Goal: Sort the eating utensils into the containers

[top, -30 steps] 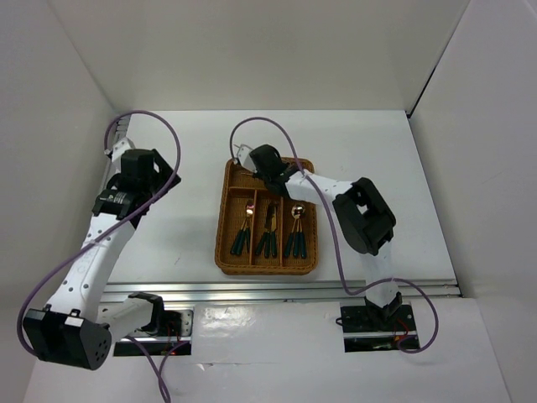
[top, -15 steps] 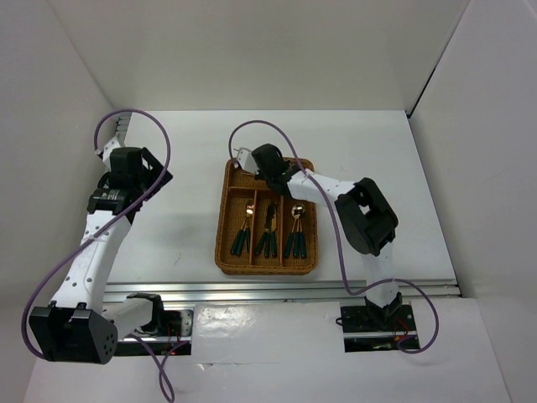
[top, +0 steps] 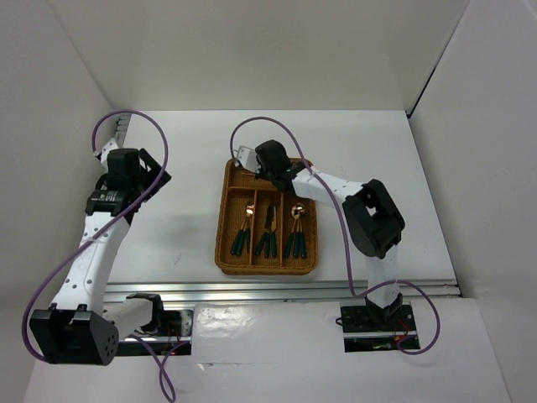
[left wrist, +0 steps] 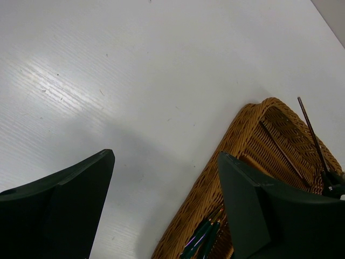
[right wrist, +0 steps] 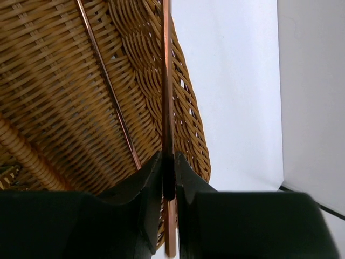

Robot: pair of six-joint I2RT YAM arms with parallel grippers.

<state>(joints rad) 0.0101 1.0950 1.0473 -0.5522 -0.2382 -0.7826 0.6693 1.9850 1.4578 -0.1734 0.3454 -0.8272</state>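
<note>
The woven wicker tray (top: 226,225) lies mid-table. Its three long slots hold gold-headed, teal-handled spoons, knives and forks (top: 268,232). My right gripper (top: 270,168) hovers over the tray's far crosswise slot and is shut on one reddish-brown chopstick (right wrist: 167,81), which stands tilted over the tray's rim. The second chopstick (right wrist: 108,86) lies on the wicker floor of that slot. My left gripper (top: 126,178) is open and empty over bare table left of the tray; its view shows the tray's corner (left wrist: 237,140), both chopsticks (left wrist: 310,135) and some teal handles (left wrist: 202,237).
White walls enclose the table on three sides. A metal rail (top: 285,290) runs along the near edge by the arm bases. Purple cables (top: 252,126) loop over both arms.
My left arm has drawn back to the left, away from the tray. My right gripper has stayed over the crosswise slot with the chopstick, shifting only slightly.
</note>
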